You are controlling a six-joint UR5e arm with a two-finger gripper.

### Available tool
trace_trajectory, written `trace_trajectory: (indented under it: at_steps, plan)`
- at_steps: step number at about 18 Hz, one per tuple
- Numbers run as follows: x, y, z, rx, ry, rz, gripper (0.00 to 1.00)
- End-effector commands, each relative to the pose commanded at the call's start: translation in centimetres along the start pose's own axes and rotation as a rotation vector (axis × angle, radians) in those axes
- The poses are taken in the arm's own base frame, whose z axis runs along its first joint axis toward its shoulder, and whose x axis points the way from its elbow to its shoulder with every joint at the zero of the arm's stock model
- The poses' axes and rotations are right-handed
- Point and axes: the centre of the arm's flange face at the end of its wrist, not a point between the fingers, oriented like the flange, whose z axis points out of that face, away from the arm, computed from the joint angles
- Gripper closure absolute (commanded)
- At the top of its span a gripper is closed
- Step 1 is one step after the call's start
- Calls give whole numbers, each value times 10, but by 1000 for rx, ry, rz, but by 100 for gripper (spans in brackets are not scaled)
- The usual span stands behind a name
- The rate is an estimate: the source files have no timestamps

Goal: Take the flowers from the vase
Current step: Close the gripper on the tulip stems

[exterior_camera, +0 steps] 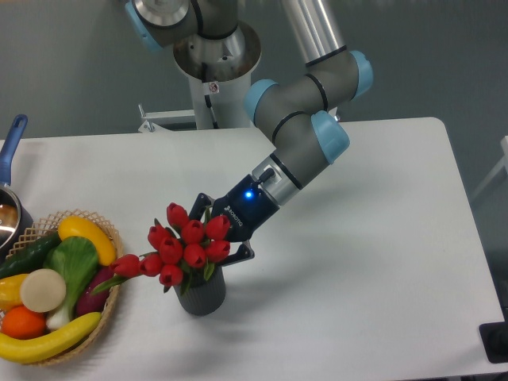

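Pots come first: at the far left edge a pot (9, 213) with a blue handle is seen, cut off by the side of the picture. Just beside it a wicker basket (111, 305) is set on the white surface (357, 278). The basket is filled with a yellow banana (49, 340), an orange fruit (22, 321), a green leafy vegetable (73, 266), a dark green cucumber (30, 254), a yellow pepper (83, 236) and a pale round thing (43, 290).

Next to the basket, near the middle of the surface, the vase (202, 295) is stood upright. It is small, dark grey and ribbed. The flowers (184, 242) are kept in it. They are red tulip buds, bunched close, with green leaves poking out. Some buds are leaned out to the left, toward the basket, and one is nearly touching its rim.

Right behind the flowers the hand (225, 230) is seen, reached down at a slant from the upper right. It is black, with a small blue light lit on it. Its two dark fingers (240, 253) are spread, one by the top of the bunch and one by its right side just above the vase. The buds are found between them, but whether the fingers are pressed on the flowers cannot be told, since the tips are hidden by the buds.

Farther right the grey and blue arm (305, 111) is bent up and back to its base behind the surface.
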Motion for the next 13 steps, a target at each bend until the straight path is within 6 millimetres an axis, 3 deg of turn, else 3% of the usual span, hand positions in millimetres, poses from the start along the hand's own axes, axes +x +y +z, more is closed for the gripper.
trace_trajectory:
  at_steps: [7, 13]
  plan:
    - [12, -33, -15, 9, -24, -47, 60]
    - [16, -49, -24, 22, -36, -66, 60]
